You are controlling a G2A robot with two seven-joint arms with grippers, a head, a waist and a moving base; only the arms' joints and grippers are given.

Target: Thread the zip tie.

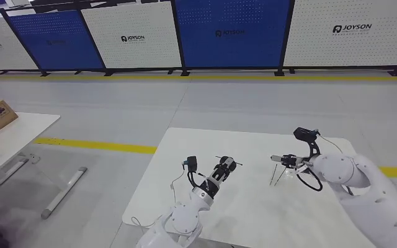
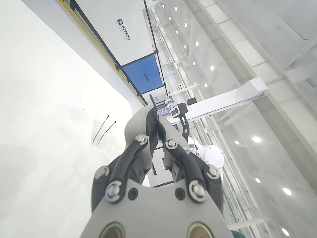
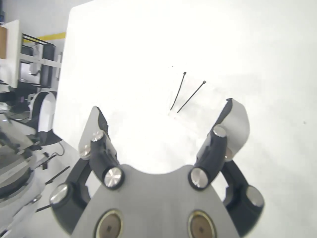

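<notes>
Left gripper (image 1: 226, 165) (image 2: 155, 115) sits above the near-centre of the white table (image 1: 260, 211). Its jaws are closed tight, pinching a black zip tie (image 2: 151, 100) whose thin end sticks out past the fingertips. To its right, two loose zip ties (image 1: 276, 177) (image 2: 101, 128) (image 3: 177, 91) lie flat on the table, close together and angled apart in a narrow V. Right gripper (image 1: 283, 159) (image 3: 163, 105) is well above them, jaws spread wide and holding nothing.

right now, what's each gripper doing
left gripper: closed on a zip tie
right gripper: open, empty
</notes>
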